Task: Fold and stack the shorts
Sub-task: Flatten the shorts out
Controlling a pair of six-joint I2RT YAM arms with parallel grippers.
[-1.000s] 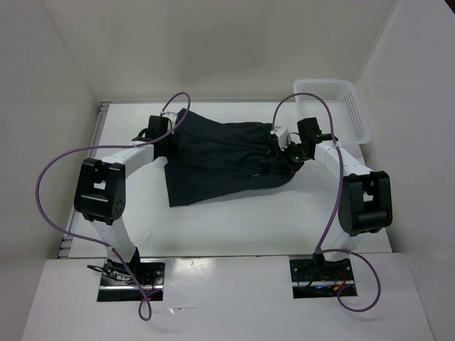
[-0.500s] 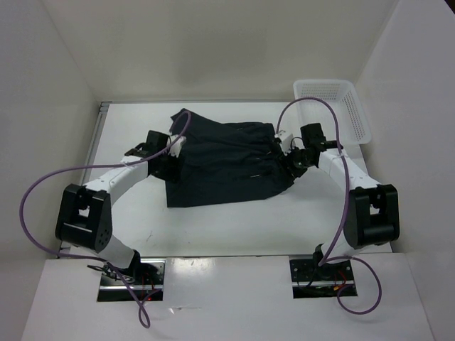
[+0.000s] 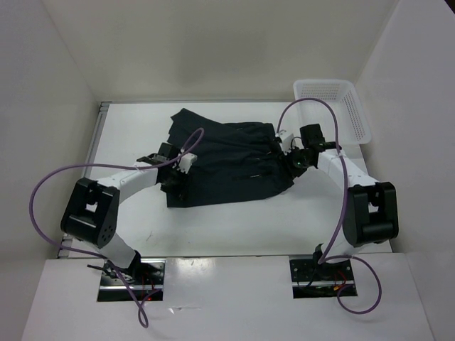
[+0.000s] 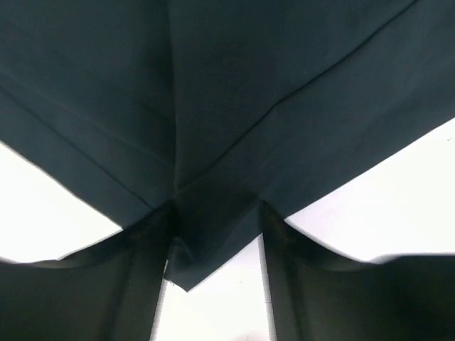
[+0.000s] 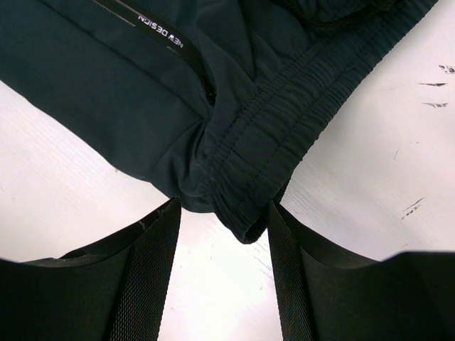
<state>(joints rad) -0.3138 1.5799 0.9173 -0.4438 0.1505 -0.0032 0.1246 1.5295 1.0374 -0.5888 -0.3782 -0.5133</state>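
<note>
The dark navy shorts [image 3: 227,160] lie spread flat in the middle of the white table. My left gripper [image 3: 176,183] is at their near-left corner. In the left wrist view the left gripper [image 4: 217,217] is open, with a pointed corner of the shorts' fabric [image 4: 206,249] lying between its fingers [image 4: 138,284]. My right gripper [image 3: 291,165] is at the shorts' right edge. In the right wrist view the right gripper [image 5: 224,207] is open around the ribbed waistband corner [image 5: 249,206], above bare table.
A white mesh basket [image 3: 352,106] stands at the far right corner of the table [image 3: 234,227]. White walls enclose the table at the back and sides. Purple cables loop off both arms.
My left arm has swung from about the middle of the shorts' left edge down to the near-left corner. The right gripper has stayed at the waistband.
</note>
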